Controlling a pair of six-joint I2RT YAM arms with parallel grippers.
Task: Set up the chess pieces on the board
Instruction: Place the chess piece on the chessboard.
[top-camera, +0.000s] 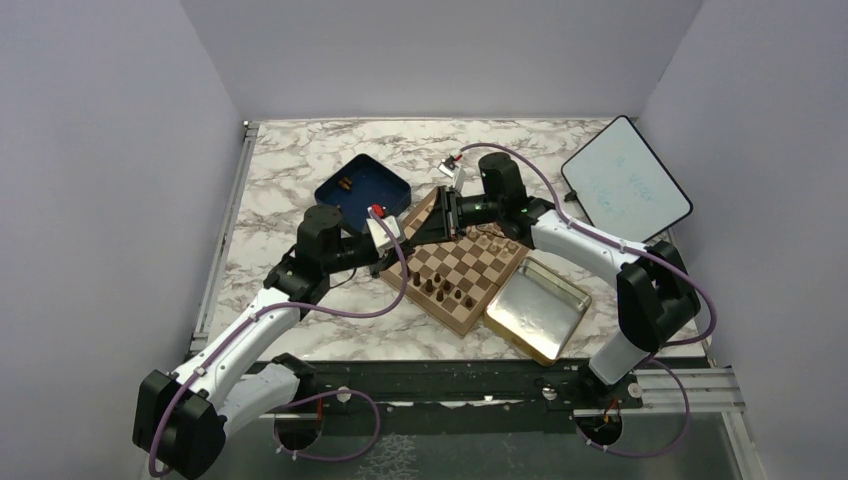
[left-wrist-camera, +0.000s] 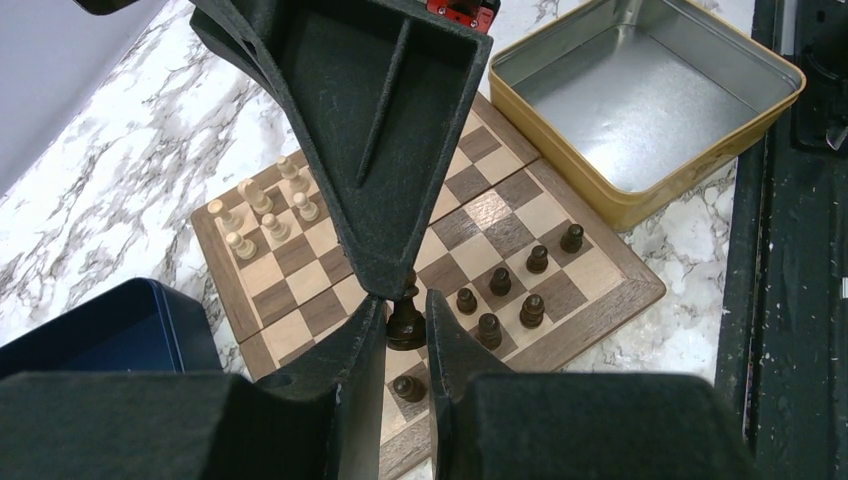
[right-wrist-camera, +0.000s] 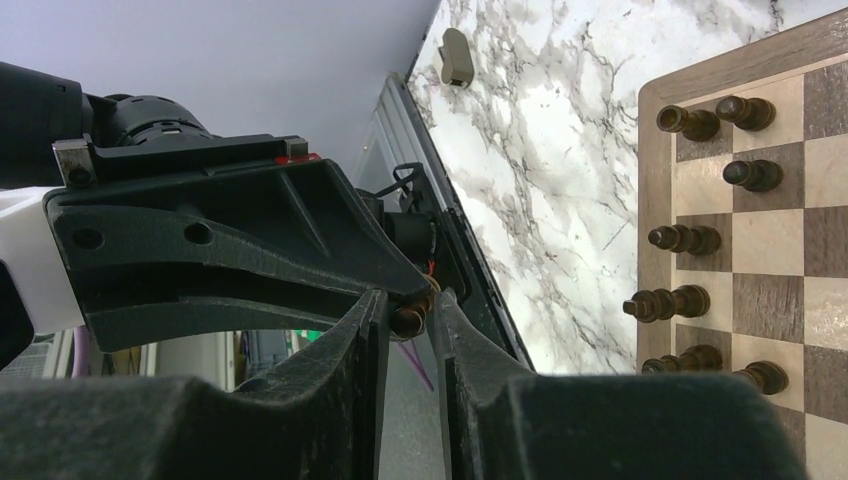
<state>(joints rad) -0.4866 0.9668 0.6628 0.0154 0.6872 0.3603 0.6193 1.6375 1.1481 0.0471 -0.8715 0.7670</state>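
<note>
Left gripper (left-wrist-camera: 405, 303) nearly closed, pinching a dark chess piece (left-wrist-camera: 405, 325) at lower centre, over the board (left-wrist-camera: 520, 215); right gripper (right-wrist-camera: 412, 300) is part open around the piece's top; other dark pieces (left-wrist-camera: 500, 283) stand upright on the board's lower-right squares.

setting: robot lab test cell, not a home or an office.
evidence:
- two white-and-black robot arms, left arm (top-camera: 250, 330) and right arm (top-camera: 590, 245), are bolted side by side to a black metal rail (top-camera: 450, 385) at the near edge of the surface (top-camera: 300, 170).
- purple cables (top-camera: 350, 312) run exposed along both arms.
- plain pale walls (top-camera: 440, 50) box the surface in on three sides.
- the surface has a marble-look covering with a metal strip (top-camera: 222, 230) down its left edge.
- a small whiteboard (top-camera: 625, 185) with faint writing sits at the far right.
- props: chessboard (top-camera: 470, 270), tin tray (top-camera: 538, 305), blue box (top-camera: 375, 180).
</note>
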